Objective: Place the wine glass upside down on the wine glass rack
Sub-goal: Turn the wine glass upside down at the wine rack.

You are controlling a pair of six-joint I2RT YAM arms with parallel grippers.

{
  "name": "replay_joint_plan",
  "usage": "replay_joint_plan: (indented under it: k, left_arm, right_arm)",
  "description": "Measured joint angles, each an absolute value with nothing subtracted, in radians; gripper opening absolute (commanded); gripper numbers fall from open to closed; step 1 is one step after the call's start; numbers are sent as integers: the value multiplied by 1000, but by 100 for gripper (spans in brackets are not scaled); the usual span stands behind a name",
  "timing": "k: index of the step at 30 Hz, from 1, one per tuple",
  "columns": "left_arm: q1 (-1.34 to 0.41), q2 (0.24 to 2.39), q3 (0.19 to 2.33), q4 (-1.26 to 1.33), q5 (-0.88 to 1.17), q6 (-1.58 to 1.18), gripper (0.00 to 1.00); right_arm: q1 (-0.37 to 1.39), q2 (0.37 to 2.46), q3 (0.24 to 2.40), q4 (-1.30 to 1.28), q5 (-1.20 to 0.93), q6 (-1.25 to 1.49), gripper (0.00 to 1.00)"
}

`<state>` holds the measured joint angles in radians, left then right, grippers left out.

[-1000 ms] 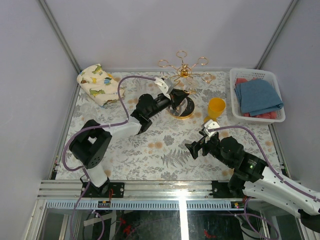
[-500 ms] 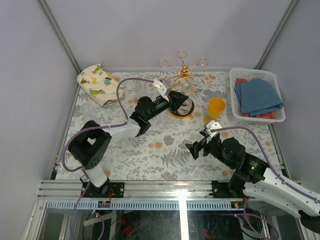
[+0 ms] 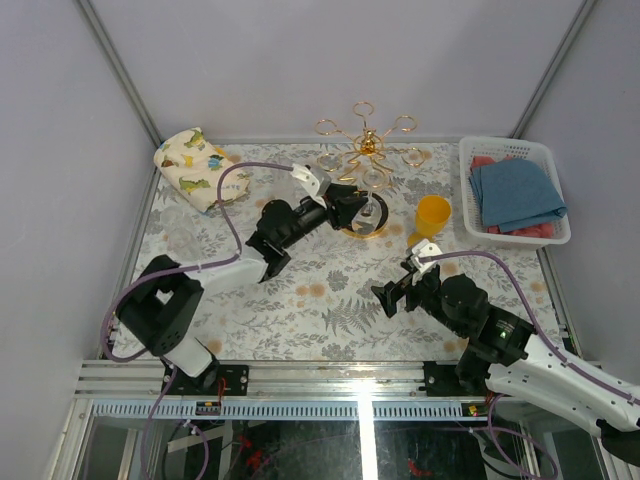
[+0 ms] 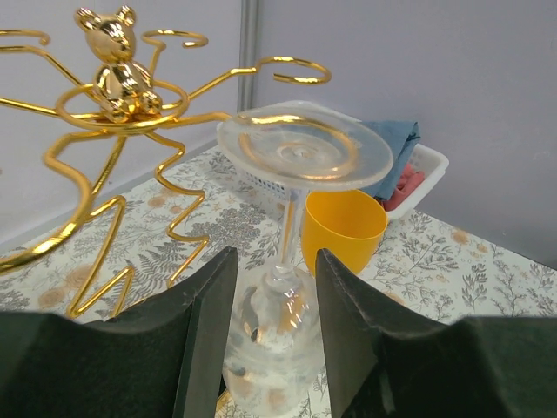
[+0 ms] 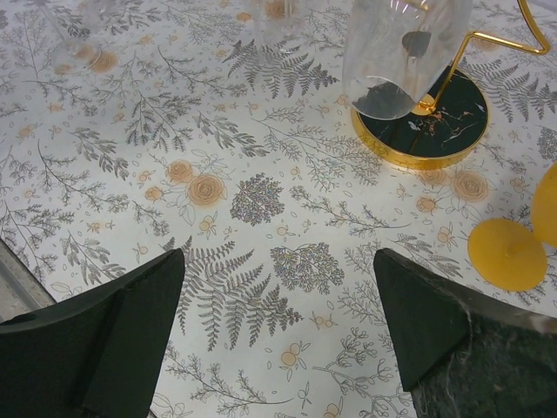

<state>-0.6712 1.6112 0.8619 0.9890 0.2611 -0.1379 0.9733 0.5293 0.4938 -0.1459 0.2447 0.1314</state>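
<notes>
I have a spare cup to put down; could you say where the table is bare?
Widest bare patch: the table's near middle, between the left arm and the right gripper. Clear glasses stand between the dinosaur-print cloth and that arm. Crowded far right: wine glass rack, yellow cup, white basket.

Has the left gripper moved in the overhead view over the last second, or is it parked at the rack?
Yes. The left gripper has backed off leftward, away from the rack's black base.
</notes>
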Motion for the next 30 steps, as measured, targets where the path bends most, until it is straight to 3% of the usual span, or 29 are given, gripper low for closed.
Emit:
replay_joint_plan:
  k: [11,15,23,24,27,29,30]
  left_arm:
    - [-671,1318,751,771,122,-194,47]
    - [-671,1189,744,609,58,-231,60]
    - [-669,1039,852,199,-67,-257,73]
    - [-666,1030,872,153,-76,-257,81]
    - [-659,1011,918,33,-107,-259,85]
    - [-652,1003,933,-30,-125,-260,99]
    - [-647,998,938,-67,-138,-260,100]
  right_arm:
    - [973,562,494,-150,252,133,99]
    - [973,590,494,-150,248,138,99]
    - [973,665,494,-151,244,172,99]
    - [973,674,495,-154,245,181,99]
    - [973,728,532,-205,252,210,99]
    - [973,781,592,-257,270,230,99]
    - [973,799,617,-272,279,237,99]
